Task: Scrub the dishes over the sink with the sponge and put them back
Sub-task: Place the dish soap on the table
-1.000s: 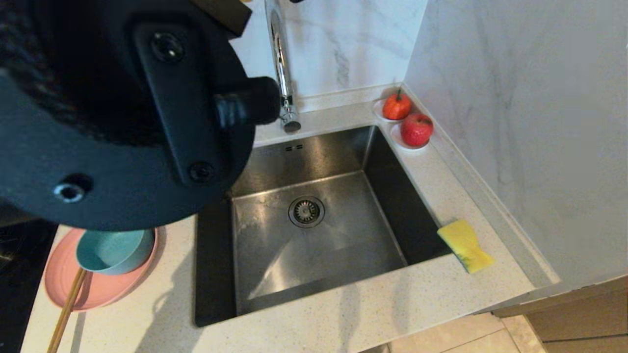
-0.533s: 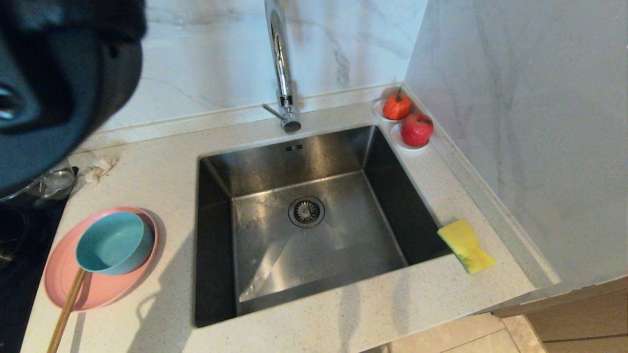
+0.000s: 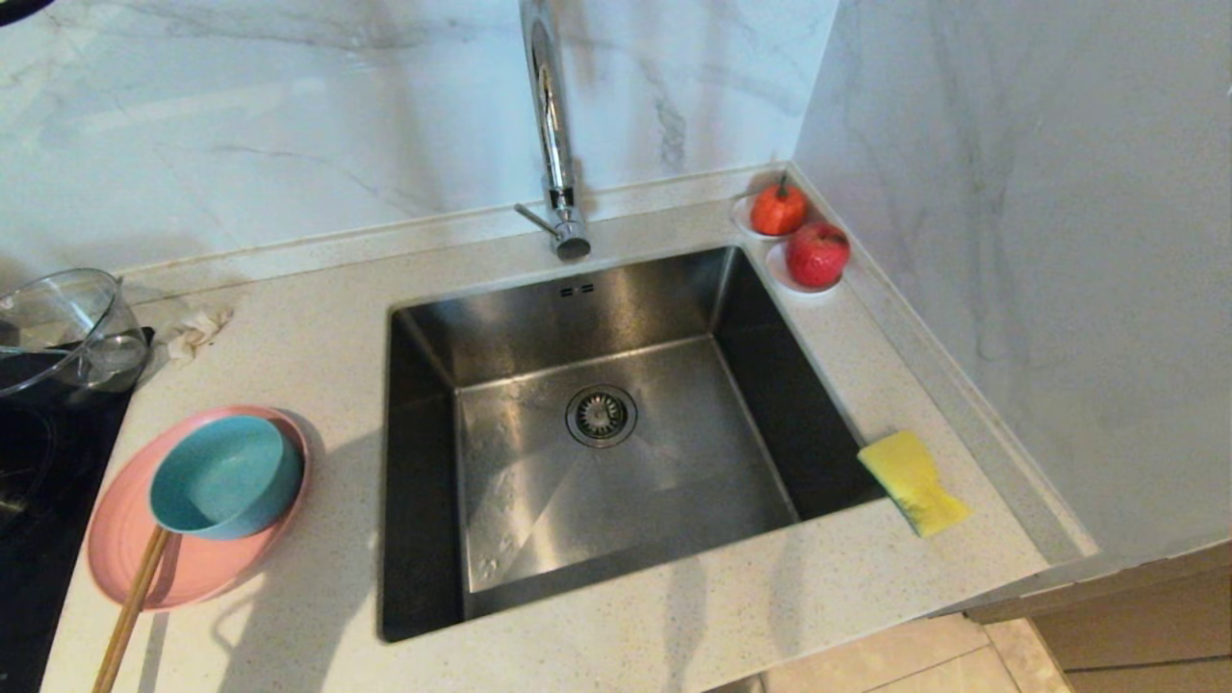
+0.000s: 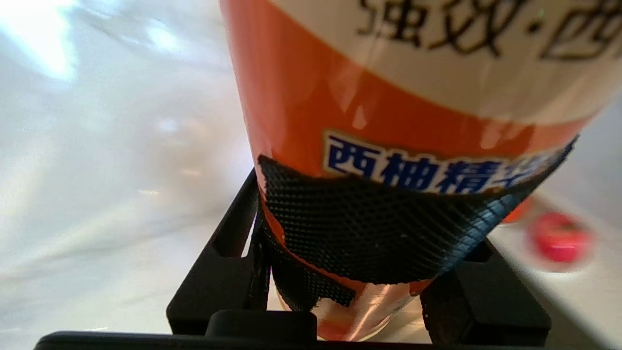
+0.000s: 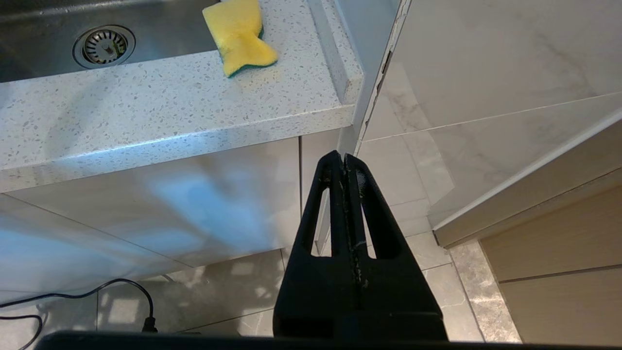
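The pink plate lies on the counter left of the sink, with the teal-blue bowl sitting in it. The yellow sponge lies on the counter at the sink's right rim, and the right wrist view also shows the sponge. My left gripper is outside the head view. It is shut on an orange-labelled bottle with a black mesh band. My right gripper hangs shut and empty beyond the counter's front edge, over the floor.
Wooden chopsticks lean on the plate. A clear glass bowl and a crumpled tissue sit at the back left. The chrome faucet rises behind the sink. Two saucers with red fruit stand in the back right corner by the wall.
The left arm, which covered the upper left of the head view, has swung left and up out of it, uncovering the dishes and the glass bowl. Nothing on the counter moved.
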You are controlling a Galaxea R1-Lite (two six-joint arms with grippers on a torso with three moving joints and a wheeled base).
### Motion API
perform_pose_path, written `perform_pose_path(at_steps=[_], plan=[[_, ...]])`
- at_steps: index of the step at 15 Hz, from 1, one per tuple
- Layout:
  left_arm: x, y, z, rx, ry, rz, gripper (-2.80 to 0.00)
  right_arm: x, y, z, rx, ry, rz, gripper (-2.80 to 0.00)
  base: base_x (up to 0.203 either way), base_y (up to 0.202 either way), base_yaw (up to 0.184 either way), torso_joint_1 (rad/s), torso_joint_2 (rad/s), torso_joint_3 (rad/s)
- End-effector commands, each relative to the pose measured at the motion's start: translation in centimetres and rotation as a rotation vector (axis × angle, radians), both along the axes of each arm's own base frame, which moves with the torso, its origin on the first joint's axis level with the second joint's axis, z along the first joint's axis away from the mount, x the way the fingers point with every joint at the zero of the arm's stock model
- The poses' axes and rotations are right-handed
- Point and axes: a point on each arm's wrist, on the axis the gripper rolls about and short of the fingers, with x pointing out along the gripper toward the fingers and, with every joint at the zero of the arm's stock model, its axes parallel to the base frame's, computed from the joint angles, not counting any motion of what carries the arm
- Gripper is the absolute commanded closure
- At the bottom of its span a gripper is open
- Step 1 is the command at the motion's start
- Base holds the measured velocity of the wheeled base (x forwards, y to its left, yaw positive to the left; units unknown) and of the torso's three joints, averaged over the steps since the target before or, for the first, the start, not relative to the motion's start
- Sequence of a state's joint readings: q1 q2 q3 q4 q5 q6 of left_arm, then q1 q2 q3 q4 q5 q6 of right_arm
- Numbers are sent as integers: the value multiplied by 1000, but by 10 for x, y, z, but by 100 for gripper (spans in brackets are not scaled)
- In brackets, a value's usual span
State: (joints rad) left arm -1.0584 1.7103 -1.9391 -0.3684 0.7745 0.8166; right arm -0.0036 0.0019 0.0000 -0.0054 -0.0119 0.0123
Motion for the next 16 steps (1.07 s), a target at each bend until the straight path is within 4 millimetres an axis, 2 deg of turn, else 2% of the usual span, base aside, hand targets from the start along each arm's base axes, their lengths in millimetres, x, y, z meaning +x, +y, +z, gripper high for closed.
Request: perform_pose_path(at_steps=[1, 4, 8, 12, 14, 16], plan=[[1, 17, 2, -88, 46, -86, 0, 0, 0, 0, 0, 0, 0, 0, 0, 0, 0, 0, 0, 0], [8, 51, 2, -151, 131, -154, 0, 0, 0, 0, 0, 0, 0, 0, 0, 0, 0, 0, 0, 0], [12, 113, 4, -276, 173, -69, 0, 0, 0, 0, 0, 0, 0, 0, 0, 0, 0, 0, 0, 0], [11, 174, -14, -319, 204, 35, 0, 0, 0, 0, 0, 0, -1, 0, 0, 0, 0, 0, 0, 0], [19, 196, -19, -408, 207, 126, 0, 0, 0, 0, 0, 0, -1, 0, 0, 0, 0, 0, 0, 0], [35, 217, -35, -458, 240, 249, 0, 0, 0, 0, 0, 0, -1, 0, 0, 0, 0, 0, 0, 0]])
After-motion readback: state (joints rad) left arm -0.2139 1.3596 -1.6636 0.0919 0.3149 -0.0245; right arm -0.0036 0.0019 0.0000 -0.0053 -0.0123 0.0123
